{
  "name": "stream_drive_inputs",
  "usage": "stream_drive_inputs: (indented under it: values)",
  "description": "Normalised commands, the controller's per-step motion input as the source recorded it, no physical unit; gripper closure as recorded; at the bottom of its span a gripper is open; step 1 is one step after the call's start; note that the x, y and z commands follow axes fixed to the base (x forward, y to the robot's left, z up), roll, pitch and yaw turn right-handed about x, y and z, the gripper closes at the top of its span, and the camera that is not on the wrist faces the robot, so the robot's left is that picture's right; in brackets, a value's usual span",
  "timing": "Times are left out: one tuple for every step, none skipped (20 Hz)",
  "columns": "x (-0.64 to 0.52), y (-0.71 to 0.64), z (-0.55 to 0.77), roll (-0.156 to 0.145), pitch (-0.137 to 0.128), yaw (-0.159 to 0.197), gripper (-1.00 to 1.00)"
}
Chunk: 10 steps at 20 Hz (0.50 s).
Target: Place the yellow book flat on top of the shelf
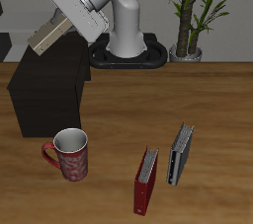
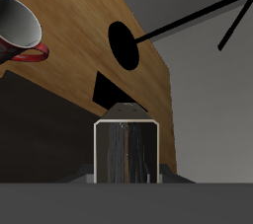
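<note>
My gripper (image 1: 63, 27) is shut on the yellow book (image 1: 48, 36), a thin tan book held tilted in the air just above the back part of the shelf's top. The shelf (image 1: 49, 95) is a large dark boxy cabinet with a flat top, standing on the table. In the wrist view the book's grey page edge (image 2: 126, 154) fills the space between the jaws, with the dark shelf top (image 2: 40, 134) below it. The book does not touch the shelf.
A red patterned mug (image 1: 70, 155) stands on the table in front of the shelf; it also shows in the wrist view (image 2: 18, 26). A red book (image 1: 146, 181) and a dark grey book (image 1: 181, 153) stand upright near the table's front edge. A potted plant (image 1: 192, 16) stands at the back.
</note>
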Motion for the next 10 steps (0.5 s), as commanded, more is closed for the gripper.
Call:
stream_drive_inputs:
  values:
    - [0.13,-0.36,-0.2,-0.118,0.001,-0.011,1.0]
    - [0.12,-0.26,-0.19,-0.038,0.013,-0.004,1.0]
    - [0.12,-0.42,-0.28,-0.086,0.111,-0.044,1.0]
    - [0.06,-0.36,-0.26,-0.062,0.049,-0.004,1.0]
    - [0.22,-0.43,-0.14,-0.061,-0.024,0.016,1.0]
    - [-0.02,-0.02,-0.12,-0.025,-0.005,0.007,1.0]
    - [0.04,-0.15,-0.18,-0.04,0.041,0.002,1.0]
    - [0.38,-0.41,-0.37,-0.015,0.116,-0.009,1.0]
    - [0.13,-0.09,-0.29,0.075,0.138,-0.053,1.0]
    - [0.31,0.03,-0.31,0.361,0.258,-0.073,1.0]
